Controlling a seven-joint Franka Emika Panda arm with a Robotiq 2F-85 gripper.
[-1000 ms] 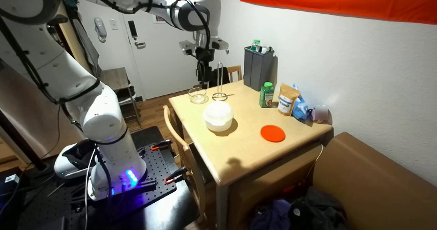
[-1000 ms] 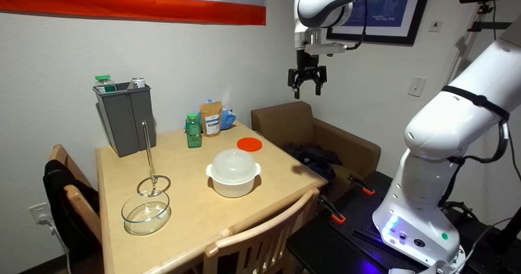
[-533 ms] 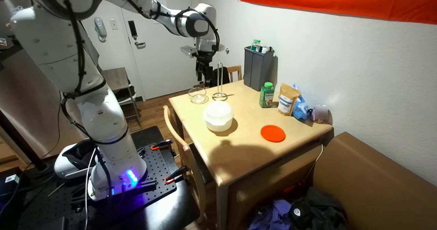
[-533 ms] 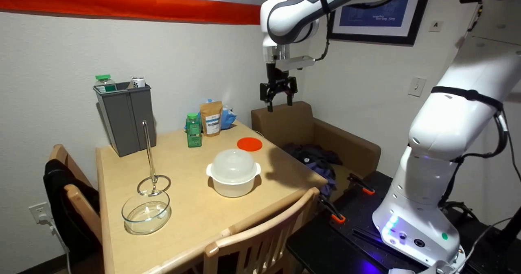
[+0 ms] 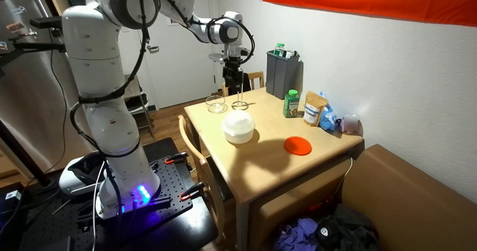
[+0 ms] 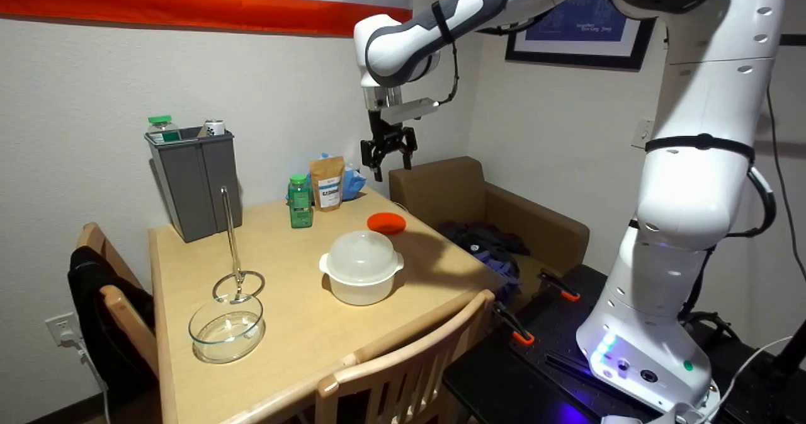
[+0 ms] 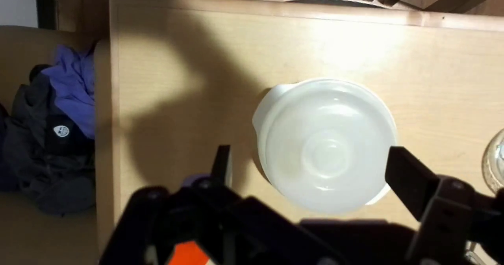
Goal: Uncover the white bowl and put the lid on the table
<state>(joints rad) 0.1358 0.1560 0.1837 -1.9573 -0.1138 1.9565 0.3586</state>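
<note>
Atop the white bowl [image 6: 360, 293], lid [image 7: 330, 147], ringed in wrist view only.

White bowl [image 5: 239, 137] with lid [image 5: 238, 120] on, wooden table [image 5: 269, 118] beneath, orange-red disc [image 5: 297, 146] near, hand [image 5: 234, 87] in midair

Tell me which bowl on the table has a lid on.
The white bowl: a domed lid sits on it in both exterior views, while the clear glass bowl is open on top.

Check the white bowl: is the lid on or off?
On: in both exterior views the domed lid sits atop the white bowl, covering its opening.
</note>
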